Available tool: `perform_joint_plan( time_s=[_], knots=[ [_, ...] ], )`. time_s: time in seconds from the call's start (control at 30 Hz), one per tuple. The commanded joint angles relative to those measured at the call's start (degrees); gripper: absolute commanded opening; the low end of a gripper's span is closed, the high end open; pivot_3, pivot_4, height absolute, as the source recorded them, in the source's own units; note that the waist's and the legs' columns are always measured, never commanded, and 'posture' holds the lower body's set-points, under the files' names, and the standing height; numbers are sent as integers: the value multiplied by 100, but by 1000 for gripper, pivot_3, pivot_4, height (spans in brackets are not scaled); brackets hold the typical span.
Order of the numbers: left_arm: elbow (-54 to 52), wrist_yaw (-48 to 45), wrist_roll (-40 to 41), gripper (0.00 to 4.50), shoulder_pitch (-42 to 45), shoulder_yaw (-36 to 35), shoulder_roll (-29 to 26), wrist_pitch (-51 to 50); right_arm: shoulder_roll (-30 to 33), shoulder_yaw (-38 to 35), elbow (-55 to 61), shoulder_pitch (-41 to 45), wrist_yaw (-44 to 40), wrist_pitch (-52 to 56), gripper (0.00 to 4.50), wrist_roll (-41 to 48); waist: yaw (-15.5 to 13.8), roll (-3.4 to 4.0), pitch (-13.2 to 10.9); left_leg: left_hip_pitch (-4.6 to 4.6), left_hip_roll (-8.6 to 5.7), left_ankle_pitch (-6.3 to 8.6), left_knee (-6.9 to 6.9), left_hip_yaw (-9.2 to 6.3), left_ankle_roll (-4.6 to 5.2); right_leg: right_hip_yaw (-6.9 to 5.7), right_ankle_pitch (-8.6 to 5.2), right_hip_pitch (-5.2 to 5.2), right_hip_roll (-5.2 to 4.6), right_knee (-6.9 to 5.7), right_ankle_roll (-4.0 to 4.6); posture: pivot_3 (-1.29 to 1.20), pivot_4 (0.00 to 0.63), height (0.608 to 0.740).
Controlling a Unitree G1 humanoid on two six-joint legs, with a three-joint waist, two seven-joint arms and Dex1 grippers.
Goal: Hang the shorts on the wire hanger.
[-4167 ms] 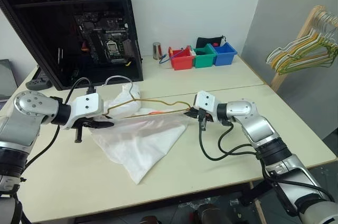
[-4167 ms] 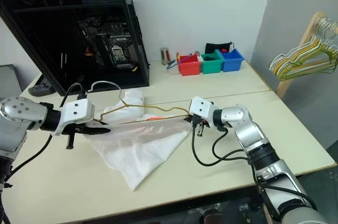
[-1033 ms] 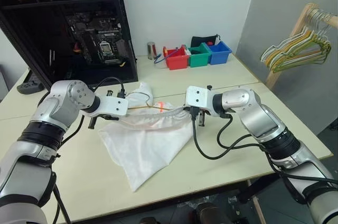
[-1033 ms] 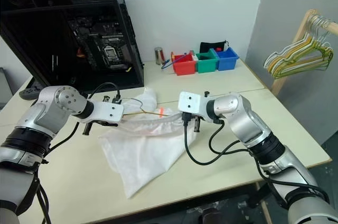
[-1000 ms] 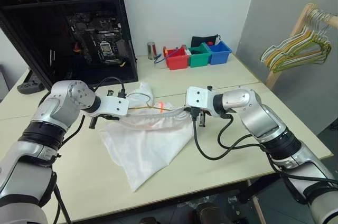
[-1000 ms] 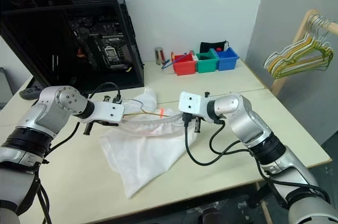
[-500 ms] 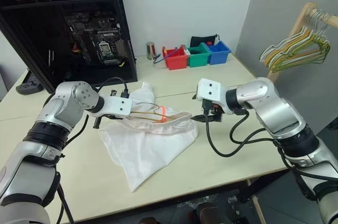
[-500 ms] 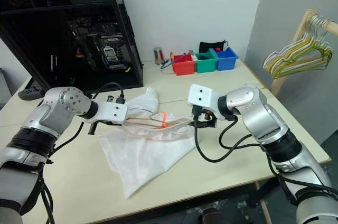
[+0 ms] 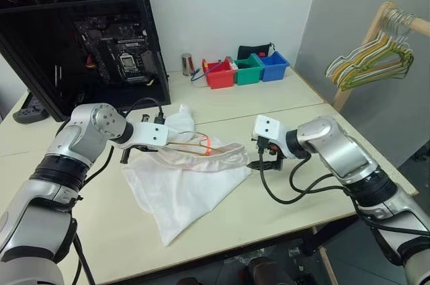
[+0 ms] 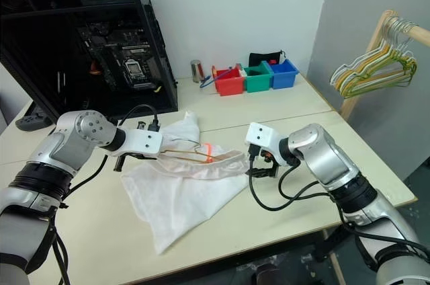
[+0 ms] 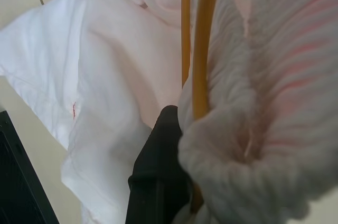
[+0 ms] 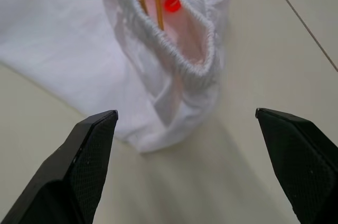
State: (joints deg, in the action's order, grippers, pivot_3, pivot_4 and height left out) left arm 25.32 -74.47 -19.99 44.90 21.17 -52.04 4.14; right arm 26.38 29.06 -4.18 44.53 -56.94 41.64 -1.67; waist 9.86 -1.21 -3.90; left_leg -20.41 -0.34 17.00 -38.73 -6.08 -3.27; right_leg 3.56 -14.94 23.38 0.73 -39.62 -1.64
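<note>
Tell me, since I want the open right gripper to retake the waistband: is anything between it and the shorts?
Nothing visible. The right gripper faces the shorts across bare table, its fingers spread wide, the wire hanger already inside the waistband.

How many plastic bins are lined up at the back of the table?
3, side by side near the wall: red bin at the left, green bin in the middle, blue bin at the right. None looks hidden.
</note>
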Motion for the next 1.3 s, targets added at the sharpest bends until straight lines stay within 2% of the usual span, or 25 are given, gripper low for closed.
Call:
perform_joint_plan(
  time_s=[0.03, 0.27, 0.37, 0.5, 0.6, 0.83, 1.13, 1.3],
  knots=[
    [-312, -1, 138, 230, -50, -274, -168, -112, -421, 71, -467, 167, 226, -300, 4436, -92, 0, 3, -2, -1, 0, 0, 0, -1, 0, 3, 2, 1, 0, -2, 4, -103, 0, 740],
    [-489, 8, 185, 230, -146, -317, -219, -251, -1007, 139, -1396, 338, 422, -725, 4436, -218, -51, 0, 0, -12, -7, 0, -3, -14, 0, -4, 16, 4, -9, -1, 24, -85, 0, 740],
    [-533, 15, 202, 230, -162, -324, -227, -289, -1384, 103, -2155, 522, 742, -1131, 4436, -360, -44, 0, 0, -8, -8, 0, -3, -12, 0, -10, 16, 3, -8, -4, 25, -82, 0, 740],
    [-571, 20, 238, 230, -147, -342, -204, -357, -1549, 283, -2902, 585, 1087, -1794, 4436, -756, -48, 0, 0, -7, -8, 0, -2, -13, 0, -9, 17, 4, -7, -8, 26, -75, 0, 740],
    [-602, 36, 244, 230, -160, -335, -206, -388, -1694, 119, -3336, 625, 1270, -1969, 3971, -780, -44, -2, 5, -3, -8, 0, -2, -13, 0, -6, 17, 3, -8, -11, 27, -68, 0, 740],
    [-602, 57, 268, 230, -212, -362, -258, -387, -1672, -49, -3485, 665, 1136, -2105, 2111, -764, -54, -2, 8, 18, -9, 0, -2, -12, 0, -4, 15, -11, -6, -22, 24, -66, 0, 740],
    [-406, 202, 220, 230, -81, -328, -188, -295, -1579, -74, -3126, 636, 1042, -2106, 126, -820, -54, 0, 7, 17, -8, 0, -2, -15, 0, -1, 16, -10, -6, -23, 26, -73, 0, 740],
    [-267, 368, 291, 230, 3, -340, -99, -63, -1522, -135, -2832, 571, 959, -1952, 50, -875, -53, -1, 7, 17, -8, 0, -2, -14, 0, -1, 15, -10, -6, -23, 24, -80, 0, 740]
  ],
)
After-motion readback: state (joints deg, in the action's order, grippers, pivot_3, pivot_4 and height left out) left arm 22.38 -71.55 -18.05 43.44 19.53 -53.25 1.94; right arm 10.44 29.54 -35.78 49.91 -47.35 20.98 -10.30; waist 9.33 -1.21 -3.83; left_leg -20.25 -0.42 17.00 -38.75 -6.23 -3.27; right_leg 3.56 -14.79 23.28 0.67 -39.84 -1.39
